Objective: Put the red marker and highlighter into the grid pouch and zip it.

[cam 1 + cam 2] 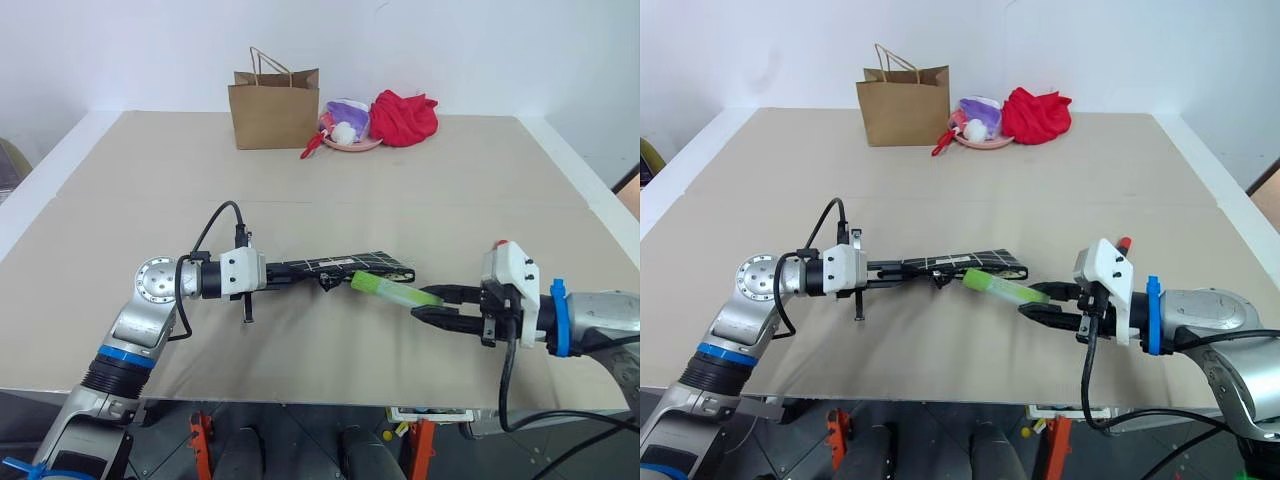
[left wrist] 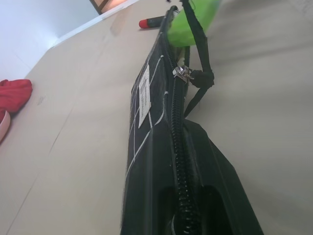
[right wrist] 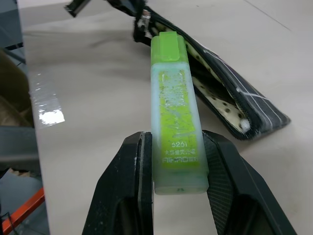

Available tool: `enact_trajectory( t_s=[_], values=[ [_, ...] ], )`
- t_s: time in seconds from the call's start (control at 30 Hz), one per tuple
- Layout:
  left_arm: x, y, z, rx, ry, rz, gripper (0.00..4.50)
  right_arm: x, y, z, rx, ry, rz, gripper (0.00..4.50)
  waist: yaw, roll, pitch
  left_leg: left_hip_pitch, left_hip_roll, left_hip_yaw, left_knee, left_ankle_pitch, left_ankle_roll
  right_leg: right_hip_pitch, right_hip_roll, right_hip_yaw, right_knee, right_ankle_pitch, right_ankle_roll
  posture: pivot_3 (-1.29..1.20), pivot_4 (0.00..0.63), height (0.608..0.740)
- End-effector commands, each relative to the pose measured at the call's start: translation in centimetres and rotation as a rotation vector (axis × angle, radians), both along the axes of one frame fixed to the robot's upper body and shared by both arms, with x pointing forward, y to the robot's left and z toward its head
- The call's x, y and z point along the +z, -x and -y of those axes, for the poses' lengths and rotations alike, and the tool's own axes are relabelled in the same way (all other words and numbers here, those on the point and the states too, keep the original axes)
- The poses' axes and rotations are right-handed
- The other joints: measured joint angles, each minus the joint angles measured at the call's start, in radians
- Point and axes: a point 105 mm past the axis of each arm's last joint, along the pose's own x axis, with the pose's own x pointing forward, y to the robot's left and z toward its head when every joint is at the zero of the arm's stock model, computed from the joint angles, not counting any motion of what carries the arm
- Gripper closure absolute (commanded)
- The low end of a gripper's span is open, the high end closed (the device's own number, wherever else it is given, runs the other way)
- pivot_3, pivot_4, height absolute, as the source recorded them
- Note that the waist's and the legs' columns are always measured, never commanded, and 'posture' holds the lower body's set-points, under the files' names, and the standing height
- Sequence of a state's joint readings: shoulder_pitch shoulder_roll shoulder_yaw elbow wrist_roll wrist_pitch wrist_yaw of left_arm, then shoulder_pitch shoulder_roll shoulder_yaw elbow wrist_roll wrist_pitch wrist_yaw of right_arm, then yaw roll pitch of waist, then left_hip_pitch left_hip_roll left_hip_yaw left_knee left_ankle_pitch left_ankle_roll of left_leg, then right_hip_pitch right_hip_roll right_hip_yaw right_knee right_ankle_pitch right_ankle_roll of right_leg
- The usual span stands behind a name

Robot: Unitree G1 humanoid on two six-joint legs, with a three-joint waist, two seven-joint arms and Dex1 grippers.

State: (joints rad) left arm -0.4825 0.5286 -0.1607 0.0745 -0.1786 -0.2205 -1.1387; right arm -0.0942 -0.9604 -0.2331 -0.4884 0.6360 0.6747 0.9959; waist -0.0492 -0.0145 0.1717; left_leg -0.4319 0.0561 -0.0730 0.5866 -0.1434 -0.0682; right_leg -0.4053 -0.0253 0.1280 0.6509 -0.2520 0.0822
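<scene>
Your right tool (image 3: 178,188) gripped one highlighter (image 3: 175,112), bright green cap, pale body, digits "5261" legible, its cap at the open mouth of the grid pouch (image 1: 345,266). Your left tool (image 1: 290,270) was clamped shut on that black, white-lined pouch above the tabletop (image 1: 300,180); its pale label's writing was unreadable. One red marker (image 2: 151,21) lay beyond.

Green highlighter (image 3: 175,112) at open grid pouch (image 1: 350,265) mouth; red marker (image 2: 150,22) beyond.
</scene>
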Motion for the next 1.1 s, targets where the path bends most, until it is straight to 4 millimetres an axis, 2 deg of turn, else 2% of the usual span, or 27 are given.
enact_trajectory(
  t_s=[0.03,0.33,0.6,0.73,0.9,0.93,0.97,1.1],
  values=[
    [1.2,0.4,0.3,-0.015,0.028,0.052,4.50,0.7,-0.2,-0.2,0.002,-0.007,0.012,3.45,0.000,0.000,0.000,0.000,0.000,0.000,0.000,0.000,0.000,0.000,0.000,0.000,0.000,0.000,0.000,0.00,0.150,0.740],
    [1.1,0.6,0.8,-0.024,0.040,0.052,4.50,0.2,-0.2,-1.3,-0.005,-0.041,-0.158,3.45,0.000,0.000,0.000,0.000,0.000,0.000,0.000,0.000,0.000,0.000,0.000,0.000,0.000,0.000,0.000,0.00,0.150,0.740],
    [1.2,0.6,1.1,-0.027,0.052,0.052,4.50,0.2,-2.3,-2.6,-0.104,-0.079,-0.266,3.45,0.000,0.000,0.000,0.000,0.000,0.000,0.001,0.000,0.000,0.000,0.000,0.000,0.000,0.001,0.000,0.00,0.150,0.740],
    [1.1,0.7,1.2,-0.023,0.058,0.048,4.50,-0.5,-3.2,-2.7,-0.141,-0.023,-0.273,3.45,0.000,0.000,0.000,-0.001,0.000,0.000,0.001,0.000,0.000,0.000,0.000,0.000,0.000,0.001,0.000,0.00,0.150,0.740],
    [1.0,0.8,1.2,-0.019,0.061,0.046,4.50,-0.7,-4.1,-3.1,-0.177,-0.033,-0.287,3.45,0.000,0.000,0.000,-0.001,0.000,0.000,0.000,0.000,0.000,-0.001,0.000,0.000,0.000,0.001,0.001,0.00,0.150,0.740],
    [1.0,0.8,1.2,-0.018,0.061,0.045,4.50,-0.6,-4.0,-3.3,-0.163,-0.036,-0.293,2.42,0.000,0.000,0.000,-0.001,0.000,0.000,0.000,0.000,0.000,-0.001,0.000,0.000,0.000,0.001,0.001,0.00,0.150,0.740],
    [1.0,0.8,1.2,-0.017,0.061,0.044,4.50,-0.5,-3.9,-3.4,-0.151,-0.038,-0.297,2.11,0.000,0.000,0.000,-0.001,0.000,0.000,0.000,0.000,0.000,-0.001,0.000,0.000,0.000,0.001,0.001,0.00,0.150,0.740],
    [1.0,0.8,1.0,-0.006,0.064,0.038,4.50,0.6,-3.0,-3.3,-0.090,-0.032,-0.251,0.32,0.000,0.000,0.000,-0.001,0.000,0.000,0.000,0.000,0.000,-0.001,0.000,0.000,0.000,0.001,0.001,0.00,0.150,0.740]
  ],
)
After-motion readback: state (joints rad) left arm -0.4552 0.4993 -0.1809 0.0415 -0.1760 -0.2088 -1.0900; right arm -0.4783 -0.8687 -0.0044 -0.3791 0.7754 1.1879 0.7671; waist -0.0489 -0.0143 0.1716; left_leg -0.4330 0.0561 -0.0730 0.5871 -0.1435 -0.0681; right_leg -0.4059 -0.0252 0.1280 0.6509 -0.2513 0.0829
